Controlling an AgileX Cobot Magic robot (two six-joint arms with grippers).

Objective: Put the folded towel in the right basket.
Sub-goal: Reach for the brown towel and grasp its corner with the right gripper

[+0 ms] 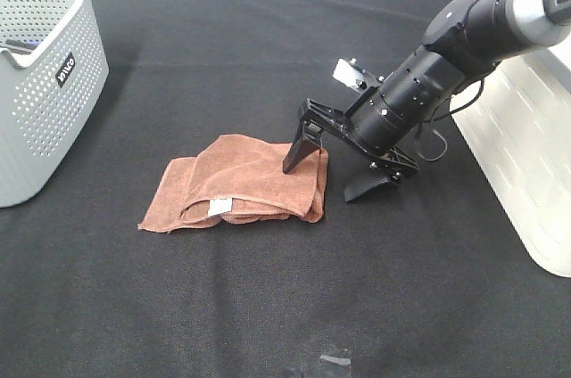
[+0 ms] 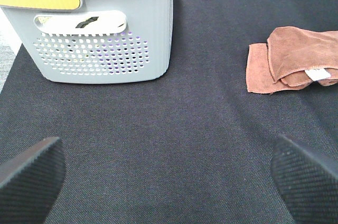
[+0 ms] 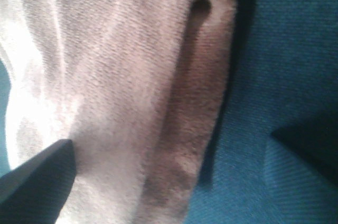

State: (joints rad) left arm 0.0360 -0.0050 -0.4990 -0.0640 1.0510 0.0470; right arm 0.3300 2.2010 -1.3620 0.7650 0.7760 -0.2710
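The folded brown towel (image 1: 241, 184) lies on the black cloth in the middle; it also shows in the left wrist view (image 2: 296, 60) and fills the right wrist view (image 3: 132, 92). My right gripper (image 1: 328, 177) is open and straddles the towel's right edge: one finger (image 1: 303, 146) rests on the towel, the other (image 1: 370, 184) on the cloth beside it. The right basket (image 1: 526, 146), white, stands at the right edge. My left gripper (image 2: 169, 182) is open and empty, high over bare cloth, away from the towel.
A grey perforated basket (image 1: 40, 84) with items inside stands at the far left; it also shows in the left wrist view (image 2: 100, 34). The black cloth (image 1: 268, 307) covers the whole table.
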